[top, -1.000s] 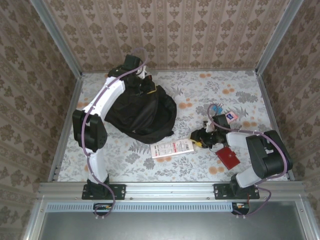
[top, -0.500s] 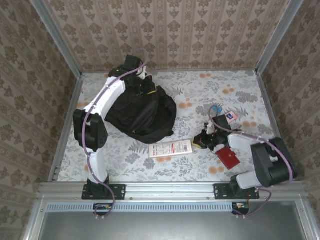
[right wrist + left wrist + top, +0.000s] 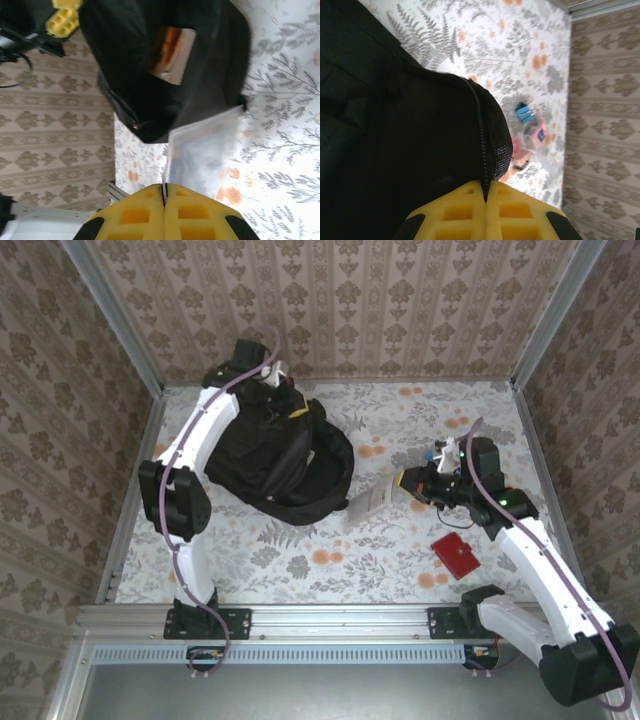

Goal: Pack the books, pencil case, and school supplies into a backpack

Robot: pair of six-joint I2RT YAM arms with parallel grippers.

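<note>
**Materials and shapes**

- The backpack is soft black woven fabric, slumped into a rounded mass in the far left part of the tabletop. A black zip runs along its curved rim. In the right wrist view its mouth gapes toward the right arm.
- An orange book, thin, flat and glossy, lies inside the open mouth.
- A thin pale book, a flat rectangle with a shiny cover, sits tilted near the middle of the tabletop. Its far edge reaches the rim of the backpack. Contact there cannot be confirmed.
- The tabletop is covered in a pale sheet printed with grey leaves and orange flowers.

**End effector state**

- The left end effector is clenched. Its yellow ribbed pads pinch the zip rim at the side of the backpack toward the far left corner.
- The right end effector is clenched on the near edge of the thin pale book, with the yellow pads meeting across the cover.

**Surrounding items**

- A flat red rectangular item lies toward the near right corner, well apart from the backpack.
- A blue binder clip and a small pink-and-white block lie near each other on the right half of the tabletop.
- Patterned walls enclose the far, left and right edges.
</note>
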